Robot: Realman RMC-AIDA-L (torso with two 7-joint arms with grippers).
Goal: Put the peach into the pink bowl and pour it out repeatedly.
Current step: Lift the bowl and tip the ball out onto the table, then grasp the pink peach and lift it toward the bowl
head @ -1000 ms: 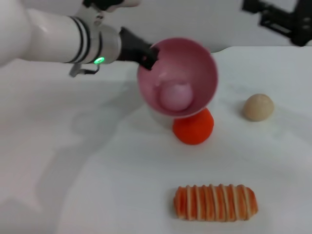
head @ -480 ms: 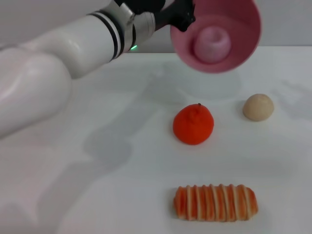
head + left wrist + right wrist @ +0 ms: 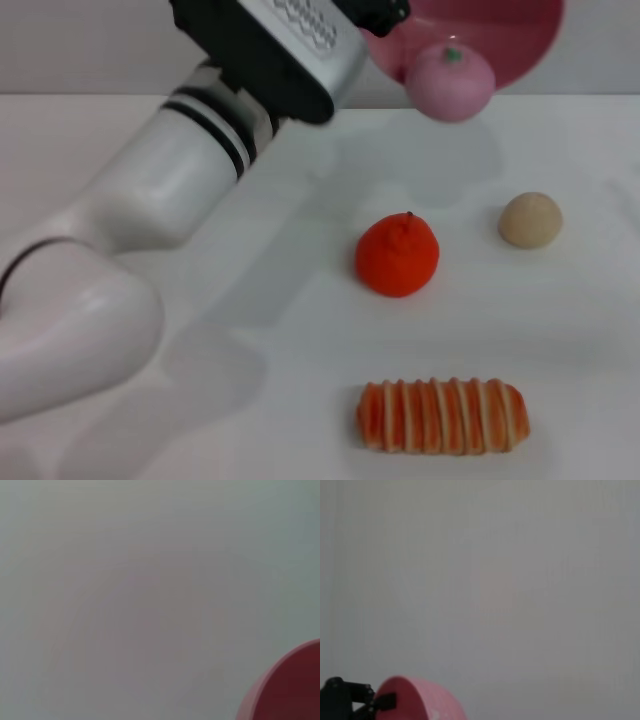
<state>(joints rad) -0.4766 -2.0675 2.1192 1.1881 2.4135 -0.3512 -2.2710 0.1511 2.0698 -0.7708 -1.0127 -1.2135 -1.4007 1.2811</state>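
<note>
Left end effector (image 3: pixel 385 18) clamps the tipped pink bowl (image 3: pixel 500 35) by its rim; peach (image 3: pixel 450 82) at lip. Hold the tilt steady so it drops clear of the orange fruit (image 3: pixel 397 254).

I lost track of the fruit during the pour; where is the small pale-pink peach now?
Head view: the small pale-pink peach is at the lip of the tilted glossy pink bowl, top right, above the table.

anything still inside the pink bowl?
Only the peach, at the lip of the tipped pink bowl, which the left gripper holds high above the table. The bowl's upper interior is cut off in the head view, so unseen.
</note>
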